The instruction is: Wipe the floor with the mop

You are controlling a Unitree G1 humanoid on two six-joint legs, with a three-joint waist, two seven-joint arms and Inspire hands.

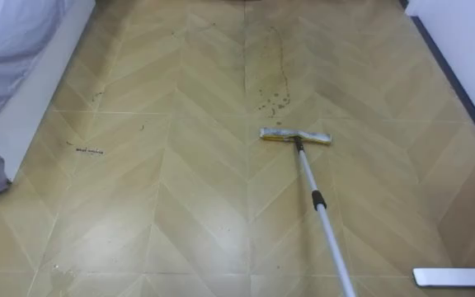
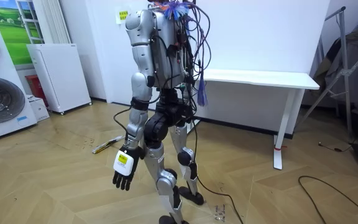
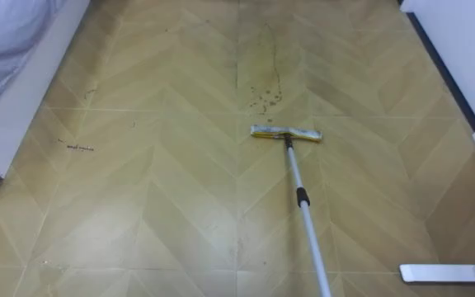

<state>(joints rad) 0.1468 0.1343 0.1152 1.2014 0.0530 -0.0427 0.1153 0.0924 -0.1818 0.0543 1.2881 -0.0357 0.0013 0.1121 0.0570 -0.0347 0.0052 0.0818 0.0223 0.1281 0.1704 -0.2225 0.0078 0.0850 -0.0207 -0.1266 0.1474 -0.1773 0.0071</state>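
Now, mid-stroke I think: the mop head [image 1: 295,137] lies flat on the floor [image 1: 180,214], just short of the dark spots [image 1: 274,101] — my left hand [image 2: 123,177] hangs released. Next, push it forward over them — my right hand's hold I cannot tell.

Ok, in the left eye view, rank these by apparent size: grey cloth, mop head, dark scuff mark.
1. grey cloth, largest by far, even though the picture's edge cuts it off
2. mop head
3. dark scuff mark, smallest, a short thin streak
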